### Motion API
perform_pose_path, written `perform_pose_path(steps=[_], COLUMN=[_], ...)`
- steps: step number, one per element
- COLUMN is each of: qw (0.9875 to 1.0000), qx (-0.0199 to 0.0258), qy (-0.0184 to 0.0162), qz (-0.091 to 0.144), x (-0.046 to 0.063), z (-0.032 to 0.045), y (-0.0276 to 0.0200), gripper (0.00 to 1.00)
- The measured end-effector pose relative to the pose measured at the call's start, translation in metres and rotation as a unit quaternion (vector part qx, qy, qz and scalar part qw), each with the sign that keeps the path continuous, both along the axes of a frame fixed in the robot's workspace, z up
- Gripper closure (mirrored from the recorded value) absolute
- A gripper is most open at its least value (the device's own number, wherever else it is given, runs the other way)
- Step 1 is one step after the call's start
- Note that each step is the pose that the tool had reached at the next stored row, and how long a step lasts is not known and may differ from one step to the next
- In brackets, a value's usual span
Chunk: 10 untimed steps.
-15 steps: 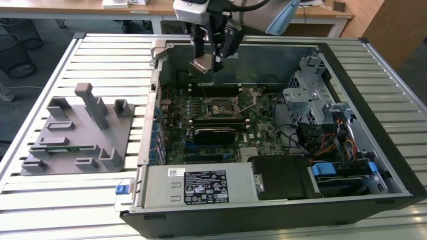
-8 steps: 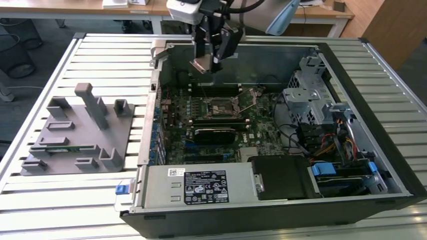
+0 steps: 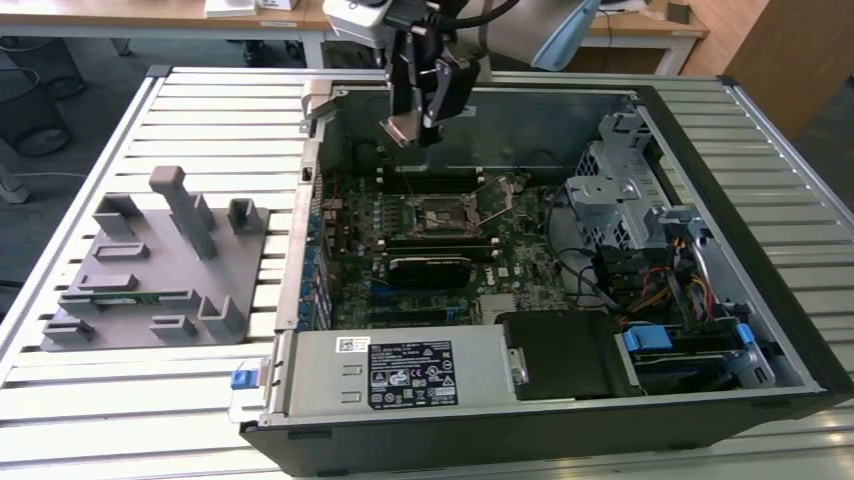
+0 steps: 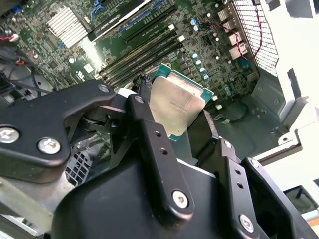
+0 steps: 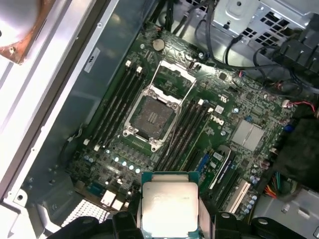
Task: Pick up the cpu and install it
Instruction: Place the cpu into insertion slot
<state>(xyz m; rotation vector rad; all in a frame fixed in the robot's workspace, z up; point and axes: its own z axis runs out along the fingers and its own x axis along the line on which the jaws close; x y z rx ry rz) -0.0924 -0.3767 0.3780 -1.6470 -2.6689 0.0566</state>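
The small, flat, square, silver-topped cpu is held clamped by its edges in the black claw, raised above the green motherboard, apart from its open metal-framed socket.

Case on table, fixture beside it on the exterior view's left.
Inside case, board with socket; above, well apart, cpu held in gripper.
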Motion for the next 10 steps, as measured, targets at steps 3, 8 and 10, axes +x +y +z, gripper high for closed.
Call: perform_pose_path(steps=[3, 8, 10], qw=[0.9999, 0.9998, 0.9998], qx=[0.0001, 0.0009, 0.0007], qy=[-0.0014, -0.008, -0.008], qz=[-0.012, -0.021, -0.021], x=[0.0001, 0.0003, 0.0005], z=[-0.0002, -0.0021, -0.0028], y=[0.0001, 0.0008, 0.0008], gripper=[0.46, 0.46, 0.46])
